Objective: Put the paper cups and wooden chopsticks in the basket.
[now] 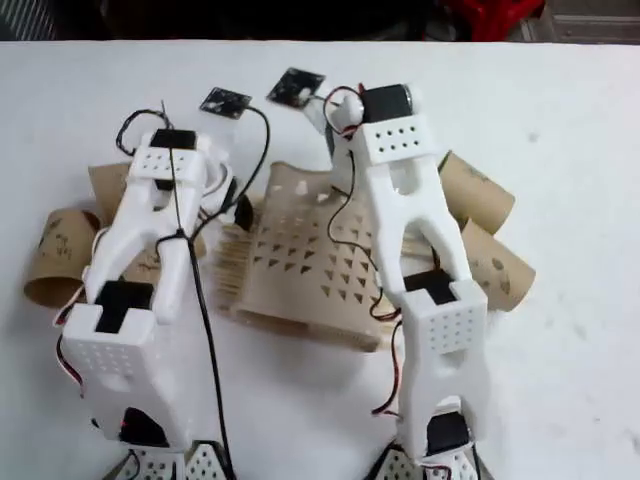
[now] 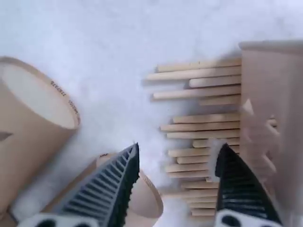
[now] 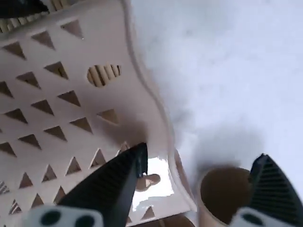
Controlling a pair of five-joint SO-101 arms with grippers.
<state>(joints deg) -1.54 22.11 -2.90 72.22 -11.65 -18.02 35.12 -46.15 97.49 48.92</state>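
Note:
A beige basket (image 1: 300, 262) with triangular holes lies mid-table between the arms. Wooden chopsticks (image 1: 235, 268) lie in a heap against its left side. My left gripper (image 2: 177, 175) hangs open just above the chopsticks (image 2: 203, 127), beside the basket wall (image 2: 270, 94). Brown paper cups (image 1: 60, 255) lie on their sides left of that arm, two of them close to the gripper (image 2: 33, 127) (image 2: 137, 198). My right gripper (image 3: 199, 175) is open over the basket's far rim (image 3: 156, 118), with a cup's mouth (image 3: 222, 194) between its fingers' line. Two more cups (image 1: 475, 190) (image 1: 497, 265) lie right of the basket.
Two small black camera boards sit on my grippers, above the white table. Black cables (image 1: 205, 300) run along the left arm. Bare table stretches to the far left and far right.

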